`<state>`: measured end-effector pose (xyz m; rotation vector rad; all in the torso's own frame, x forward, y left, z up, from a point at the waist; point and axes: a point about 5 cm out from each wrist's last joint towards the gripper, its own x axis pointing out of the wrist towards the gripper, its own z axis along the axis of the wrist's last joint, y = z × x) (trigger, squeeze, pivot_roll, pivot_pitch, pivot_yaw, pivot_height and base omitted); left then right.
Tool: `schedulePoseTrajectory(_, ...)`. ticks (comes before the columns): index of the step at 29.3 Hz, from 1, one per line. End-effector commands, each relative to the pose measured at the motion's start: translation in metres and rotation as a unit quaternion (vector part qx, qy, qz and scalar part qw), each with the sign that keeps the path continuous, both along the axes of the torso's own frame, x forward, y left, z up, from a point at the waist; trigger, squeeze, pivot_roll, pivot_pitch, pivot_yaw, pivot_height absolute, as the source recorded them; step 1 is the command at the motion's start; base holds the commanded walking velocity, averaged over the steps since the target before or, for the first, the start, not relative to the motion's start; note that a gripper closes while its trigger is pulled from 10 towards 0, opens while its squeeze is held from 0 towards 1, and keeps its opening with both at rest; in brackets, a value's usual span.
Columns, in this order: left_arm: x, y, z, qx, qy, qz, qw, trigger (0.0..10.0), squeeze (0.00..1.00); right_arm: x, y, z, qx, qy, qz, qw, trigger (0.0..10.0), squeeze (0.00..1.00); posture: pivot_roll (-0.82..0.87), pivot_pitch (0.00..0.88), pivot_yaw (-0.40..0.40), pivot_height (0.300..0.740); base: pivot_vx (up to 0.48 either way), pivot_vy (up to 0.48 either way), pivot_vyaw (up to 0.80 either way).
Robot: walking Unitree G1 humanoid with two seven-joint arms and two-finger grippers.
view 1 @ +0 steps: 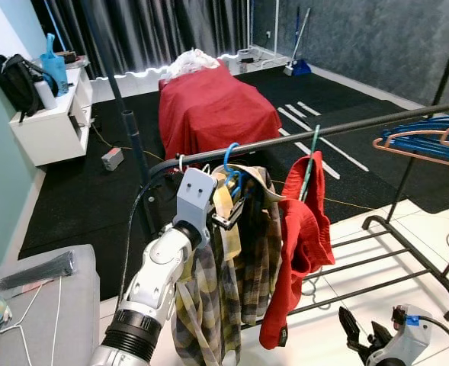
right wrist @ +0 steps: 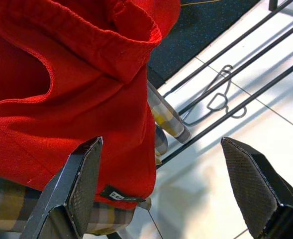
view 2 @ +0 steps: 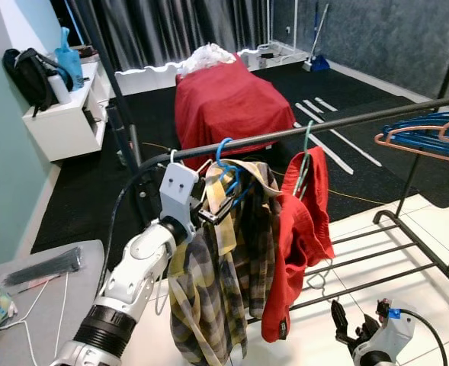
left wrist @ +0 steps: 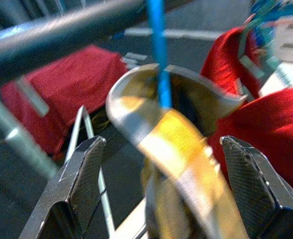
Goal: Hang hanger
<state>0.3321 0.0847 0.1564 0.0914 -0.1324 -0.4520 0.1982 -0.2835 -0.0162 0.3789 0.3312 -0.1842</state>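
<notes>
- Blue hanger (view 1: 230, 156) hooked over the dark rail (view 1: 346, 126) of the clothes rack, carrying a plaid shirt (view 1: 239, 267) that hangs down below it
- hanger hook (left wrist: 158, 45) in the left wrist view runs as a blue line from the rail down into the shirt collar (left wrist: 171, 134)
- left gripper (view 1: 235, 210) raised to the shirt collar just under the rail, fingers spread wide, collar between them but not pinched; both finger pads (left wrist: 81, 174) stand apart from the fabric
- left arm (view 1: 159, 282) silver, reaching up from the lower left
- red garment (view 1: 300, 244) hangs just beside the plaid shirt on a teal hanger (view 1: 310, 164), touching it along one side
- right gripper (view 1: 357, 332) low near the white tile floor (view 1: 346, 297), to the right of the red garment, fingers wide open and holding nothing
- right wrist view: red garment hem and a bit of plaid below and beside it, rack's lower bars (right wrist: 226, 107) and a wire hanger (right wrist: 211, 102) lying on the tiles
- more blue and orange hangers (view 1: 430, 141) bunched at the far right end of the rail
- red-covered bed (view 1: 213, 107) behind the rack on dark carpet
- white shelf unit (view 1: 56, 114) at left with a black bag (view 1: 14, 80) and a blue bottle (view 1: 55, 65)
- grey surface (view 1: 49, 305) at the bottom left with a white cord and a dark bundle lying on it
</notes>
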Motion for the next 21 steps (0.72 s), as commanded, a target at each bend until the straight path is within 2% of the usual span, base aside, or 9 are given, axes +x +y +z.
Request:
schedulePoseTrajectory(1, -0.001, 0.004, -0.008, 0.029, 0.022, 0.012, 0.999, 10.0, 0.00, 0.002, 0.004, 0.000, 0.009, -0.001, 0.002, 1.000, 10.0, 0.00, -0.24, 0.000, 0.079, 0.740, 0.000, 0.000, 0.00)
schedulePoseTrajectory(2, -0.001, 0.004, -0.008, 0.029, 0.022, 0.012, 0.999, 10.0, 0.00, 0.002, 0.004, 0.000, 0.009, -0.001, 0.002, 1.000, 10.0, 0.00, -0.24, 0.000, 0.079, 0.740, 0.000, 0.000, 0.00)
schedulePoseTrajectory(4, -0.004, -0.006, -0.016, 0.058, 0.050, 0.002, 0.997, 10.0, 0.00, 0.002, 0.003, 0.000, 0.009, -0.001, 0.001, 1.000, 10.0, 0.00, -0.24, 0.000, 0.081, 0.740, 0.000, 0.000, 0.00)
schedulePoseTrajectory(6, -0.005, -0.008, -0.018, 0.071, 0.060, 0.005, 0.996, 10.0, 0.00, 0.002, 0.004, 0.000, 0.008, -0.001, 0.001, 1.000, 10.0, 0.00, -0.24, 0.000, 0.081, 0.740, 0.000, 0.000, 0.00)
schedulePoseTrajectory(16, -0.005, -0.013, -0.022, 0.080, 0.092, 0.013, 0.992, 10.0, 0.00, 0.001, 0.004, 0.000, 0.008, -0.002, 0.001, 1.000, 10.0, 0.00, -0.24, 0.000, 0.082, 0.740, 0.000, 0.000, 0.00)
schedulePoseTrajectory(17, -0.006, -0.013, -0.022, 0.080, 0.097, 0.010, 0.992, 4.0, 0.00, 0.001, 0.004, 0.000, 0.008, -0.002, 0.001, 1.000, 10.0, 0.00, -0.24, 0.000, 0.082, 0.740, 0.000, 0.000, 0.00)
schedulePoseTrajectory(18, -0.006, -0.013, -0.022, 0.080, 0.097, 0.010, 0.992, 4.0, 0.00, 0.001, 0.004, 0.000, 0.008, -0.002, 0.001, 1.000, 10.0, 0.00, -0.24, 0.000, 0.082, 0.740, 0.000, 0.000, 0.00)
schedulePoseTrajectory(19, -0.006, -0.011, -0.025, 0.088, 0.105, 0.011, 0.991, 0.0, 0.00, 0.002, 0.004, 0.000, 0.008, -0.002, 0.001, 1.000, 10.0, 0.00, -0.24, 0.000, 0.082, 0.740, 0.000, 0.000, 0.00)
schedulePoseTrajectory(21, -0.006, -0.010, -0.027, 0.094, 0.110, 0.013, 0.989, 0.0, 0.00, 0.002, 0.004, 0.000, 0.009, -0.002, 0.001, 1.000, 10.0, 0.00, -0.24, 0.000, 0.082, 0.740, 0.000, 0.000, 0.00)
